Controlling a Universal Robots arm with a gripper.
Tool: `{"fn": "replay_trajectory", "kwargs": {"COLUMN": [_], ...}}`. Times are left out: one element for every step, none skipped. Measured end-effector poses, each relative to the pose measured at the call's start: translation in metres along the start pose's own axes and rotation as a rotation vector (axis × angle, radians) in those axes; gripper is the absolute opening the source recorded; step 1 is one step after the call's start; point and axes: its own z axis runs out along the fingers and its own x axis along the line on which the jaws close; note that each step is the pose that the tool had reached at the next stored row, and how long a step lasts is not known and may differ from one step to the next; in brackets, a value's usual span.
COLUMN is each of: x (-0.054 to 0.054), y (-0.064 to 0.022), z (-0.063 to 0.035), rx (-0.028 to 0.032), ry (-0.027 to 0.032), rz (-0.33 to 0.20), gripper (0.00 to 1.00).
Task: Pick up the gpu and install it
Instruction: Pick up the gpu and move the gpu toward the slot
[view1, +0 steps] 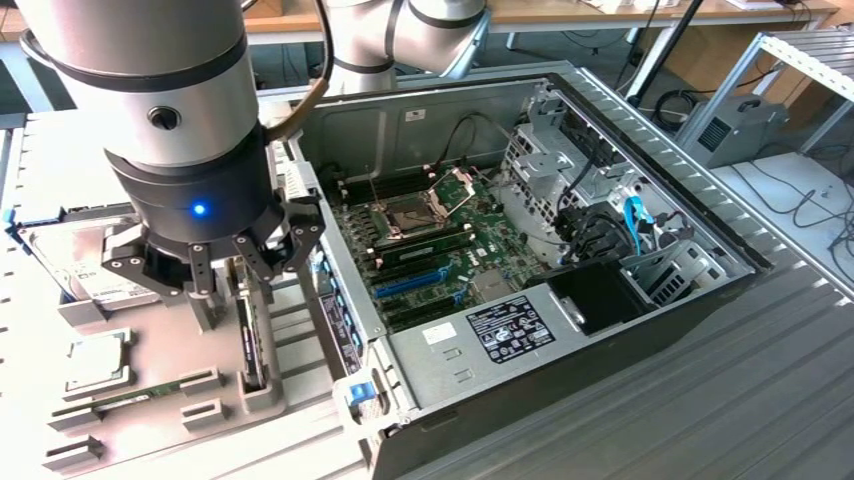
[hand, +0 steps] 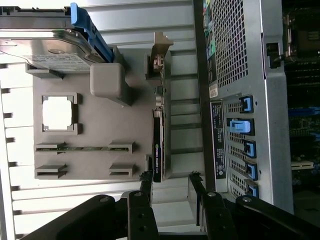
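The gpu (view1: 250, 338) stands on its edge in a slot of the grey parts holder (view1: 160, 340), just outside the open computer case. It shows as a thin dark strip (hand: 157, 145) in the wrist view, with its metal bracket (hand: 159, 57) at the far end. My gripper (view1: 230, 283) hangs above the holder, over the card's near end. Its black fingers are open with nothing between them. In the wrist view the gripper (hand: 170, 179) straddles the line of the card, whose near end lies close to one finger (hand: 146, 181).
On the holder lie a silver hard drive (hand: 50, 50), a square processor (hand: 58, 112) and a long memory stick (hand: 82, 148). The open case (view1: 747, 262) lies at the exterior view's right, with its motherboard (view1: 427, 240) and blue slots (view1: 407, 282) exposed. Its perforated rear wall (hand: 240, 60) borders the holder.
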Motion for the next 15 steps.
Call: {"fn": "replay_trajectory", "kwargs": {"x": [0.0001,0.0001,0.0002,0.0002,0.0002,0.0003,0.0003,0.0003,0.0004,0.0004,0.0004,0.0004,0.0005,0.0005,0.0005], "y": [0.0,0.0,-0.0001,-0.0001,-0.0001,-0.0001,-0.0001,-0.0001,-0.0002,-0.0002,-0.0002,-0.0002,-0.0002,-0.0002,-0.0002], "z": [0.0003,0.0006,0.0009,0.0012,0.0018,0.0021,0.0024,0.0027,0.003,0.0033,0.0036,0.0039,0.0041,0.0044,0.0046], "rx": [0.0,0.0001,0.0,0.0,0.0,0.0,0.0,0.0,0.0,-0.0001,0.0001,0.0001,0.0,0.0001,0.0001], "ry": [0.0,0.0,0.0,0.0,0.0,0.0,0.0,0.0,0.0,0.0,0.0,0.0,0.0,0.0,0.0], "rz": [0.0,0.0,0.0,0.0,0.0,0.0,0.0,0.0,0.0,0.0,0.0,0.0,0.0,0.0,0.0], "gripper": [0.42,0.42,0.42,0.42,0.42,0.42,0.42,0.42,0.42,0.42,0.42,0.42,0.42,0.42,0.42]}}
